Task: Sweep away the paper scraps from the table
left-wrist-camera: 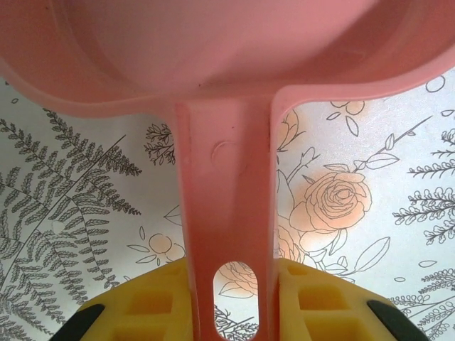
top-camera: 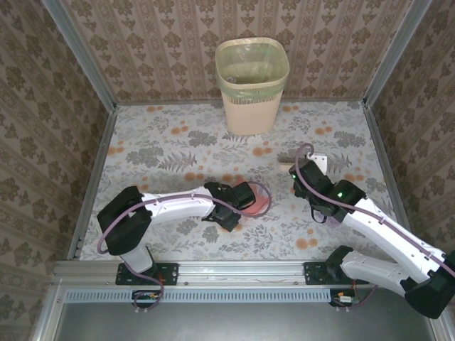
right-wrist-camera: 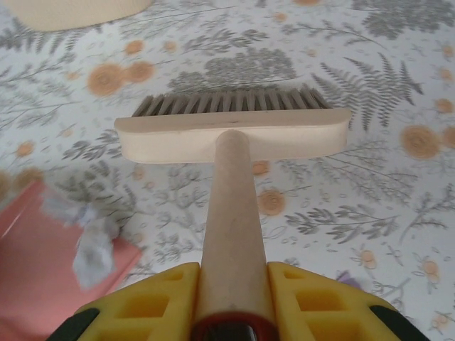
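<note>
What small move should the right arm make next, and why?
Probably swing the brush left toward the dustpan: a white scrap sits at the dustpan's edge, seemingly not fully inside, and the brush head stands off to its side.

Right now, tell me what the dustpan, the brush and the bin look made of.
Dustpan: pink plastic, smooth with slight sheen; moulded circle mark on its handle.
Brush: pale bare wood, matte, faint grain; grey-brown bristles, fibre unclear.
Bin: beige, probably plastic, smooth rounded walls; thin greenish translucent bag lining its rim.
</note>
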Controlling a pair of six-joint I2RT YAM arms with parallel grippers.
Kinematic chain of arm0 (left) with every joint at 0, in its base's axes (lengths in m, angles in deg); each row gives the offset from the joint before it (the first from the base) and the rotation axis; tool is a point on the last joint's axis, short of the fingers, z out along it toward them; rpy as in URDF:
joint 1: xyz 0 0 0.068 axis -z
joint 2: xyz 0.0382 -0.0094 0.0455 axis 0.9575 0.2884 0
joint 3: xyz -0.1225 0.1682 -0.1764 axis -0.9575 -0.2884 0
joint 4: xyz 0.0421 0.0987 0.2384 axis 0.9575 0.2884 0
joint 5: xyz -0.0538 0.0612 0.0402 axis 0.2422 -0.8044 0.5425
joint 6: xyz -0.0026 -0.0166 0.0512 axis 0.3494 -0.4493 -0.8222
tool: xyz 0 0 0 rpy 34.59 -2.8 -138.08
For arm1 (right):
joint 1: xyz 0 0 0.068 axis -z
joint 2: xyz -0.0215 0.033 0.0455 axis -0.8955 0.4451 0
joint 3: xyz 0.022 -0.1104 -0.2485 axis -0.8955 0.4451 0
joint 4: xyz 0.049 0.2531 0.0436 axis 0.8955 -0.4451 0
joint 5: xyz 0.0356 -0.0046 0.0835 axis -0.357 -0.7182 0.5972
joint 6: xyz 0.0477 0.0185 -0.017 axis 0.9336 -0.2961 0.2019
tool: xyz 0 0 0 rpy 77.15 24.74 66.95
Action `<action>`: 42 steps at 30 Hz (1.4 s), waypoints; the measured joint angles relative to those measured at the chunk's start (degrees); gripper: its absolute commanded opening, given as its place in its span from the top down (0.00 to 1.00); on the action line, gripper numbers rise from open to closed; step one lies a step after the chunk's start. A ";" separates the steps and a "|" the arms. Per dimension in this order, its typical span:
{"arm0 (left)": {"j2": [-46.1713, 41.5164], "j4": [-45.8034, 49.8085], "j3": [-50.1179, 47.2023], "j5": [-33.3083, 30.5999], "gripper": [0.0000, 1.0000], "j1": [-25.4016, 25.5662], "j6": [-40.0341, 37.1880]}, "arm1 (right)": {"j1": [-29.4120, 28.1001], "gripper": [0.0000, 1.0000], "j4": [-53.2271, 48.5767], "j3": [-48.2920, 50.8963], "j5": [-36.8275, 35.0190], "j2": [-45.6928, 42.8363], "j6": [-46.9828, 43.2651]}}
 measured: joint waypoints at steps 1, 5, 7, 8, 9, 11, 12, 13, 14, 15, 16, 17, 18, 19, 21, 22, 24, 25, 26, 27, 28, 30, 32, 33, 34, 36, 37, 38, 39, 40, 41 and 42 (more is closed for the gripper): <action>0.31 0.55 0.57 0.00 1.00 0.00 -0.02 | 0.81 1.00 0.04 0.20 0.11 0.28 -0.11; 2.01 2.14 2.73 -0.04 1.00 -0.02 -0.26 | 1.77 1.00 0.55 0.22 3.02 3.67 -1.90; 2.64 2.67 3.30 -0.04 1.00 -0.20 -0.31 | 1.42 1.00 0.50 0.22 5.31 5.60 -2.93; 2.89 2.84 3.50 -0.04 1.00 -0.26 -0.42 | 0.98 1.00 0.48 0.22 6.40 6.16 -3.41; 3.02 2.91 3.56 -0.04 1.00 -0.35 -0.46 | 0.42 1.00 0.50 0.22 7.43 6.40 -4.00; 3.23 3.15 3.87 -0.09 1.00 -0.48 -0.66 | -1.53 1.00 0.52 0.22 9.40 6.32 -4.72; 3.23 3.23 4.02 -0.17 1.00 -0.55 -0.70 | -2.54 1.00 0.50 0.20 10.03 6.27 -4.92; 3.23 3.30 4.20 -0.24 1.00 -0.61 -0.74 | -3.78 1.00 0.48 0.20 10.64 6.19 -5.25; 3.23 3.28 4.31 -0.26 1.00 -0.72 -0.81 | -5.14 1.00 0.46 0.20 10.99 6.03 -5.64; 3.23 3.28 4.35 -0.26 1.00 -0.74 -0.87 | -6.21 1.00 0.46 0.20 11.32 5.81 -5.86; 3.23 3.26 4.35 -0.26 1.00 -0.83 -0.92 | -7.50 1.00 0.42 0.20 11.93 5.35 -6.10; 3.23 3.23 4.35 -0.26 1.00 -0.85 -0.92 | -8.83 1.00 0.31 0.20 12.57 4.74 -6.47; 3.23 3.23 4.35 -0.26 1.00 -0.87 -0.92 | -9.68 1.00 0.28 0.17 13.14 4.17 -6.82; 3.23 3.23 4.35 -0.31 1.00 -0.92 -0.92 | -10.54 1.00 0.28 0.20 13.92 3.43 -7.17; 3.19 3.06 4.35 -0.46 1.00 -1.03 -0.92 | -11.52 1.00 0.28 0.20 15.21 1.88 -7.56; 3.17 2.82 4.33 -0.66 1.00 -1.09 -0.92 | -11.65 1.00 0.28 0.20 15.37 1.05 -7.63; 3.06 2.16 4.11 -0.94 1.00 -1.14 -0.90 | -11.63 1.00 0.31 0.20 15.06 -0.35 -7.76; 2.86 1.95 3.91 -1.11 1.00 -1.14 -0.90 | -11.63 1.00 0.28 0.20 14.53 -1.07 -7.74; 2.62 1.64 3.67 -1.29 1.00 -1.14 -0.90 | -11.63 1.00 0.31 0.20 13.55 -1.77 -7.61; 2.45 1.49 3.48 -1.38 1.00 -1.14 -0.90 | -11.63 1.00 0.31 0.20 12.57 -2.27 -7.54; 2.21 1.20 3.28 -1.40 1.00 -1.14 -0.90 | -11.61 1.00 0.31 0.20 11.10 -2.89 -7.43; 1.68 0.52 2.64 -1.53 1.00 -1.14 -0.90 | -11.39 1.00 0.35 0.20 8.11 -3.87 -7.26; 1.18 -0.13 2.03 -1.53 1.00 -1.14 -0.90 | -10.64 1.00 0.72 0.20 5.05 -4.81 -7.08; 0.94 -0.48 1.75 -1.55 1.00 -1.14 -0.90 | -10.05 1.00 1.03 0.22 3.80 -5.22 -7.06; 0.61 -0.87 1.38 -1.53 1.00 -1.14 -0.90 | -9.25 1.00 1.64 0.33 2.47 -5.66 -6.95; -0.13 -1.40 0.79 -1.53 1.00 -1.14 -0.90 | -7.23 1.00 3.80 1.22 0.66 -6.54 -6.73; -0.55 -1.49 0.57 -1.53 1.00 -1.14 -0.90 | -5.92 1.00 5.33 2.16 -0.04 -7.04 -6.45; -1.09 -1.57 0.39 -1.55 1.00 -1.14 -0.90 | -4.59 1.00 6.93 3.37 -0.50 -7.54 -5.99; -1.55 -1.55 0.28 -1.55 1.00 -1.14 -0.90 | -3.50 1.00 8.63 4.76 -0.70 -8.07 -5.70; -2.16 -1.57 0.17 -1.55 1.00 -1.14 -0.87 | -2.32 1.00 10.73 6.64 -0.76 -8.70 -5.49; -2.80 -1.55 0.13 -1.55 1.00 -1.14 -0.87 | -1.31 1.00 13.20 8.98 -0.76 -9.49 -5.31; -3.23 -1.57 0.13 -1.55 1.00 -1.14 -0.87 | -0.68 1.00 15.30 10.97 -0.76 -10.10 -5.16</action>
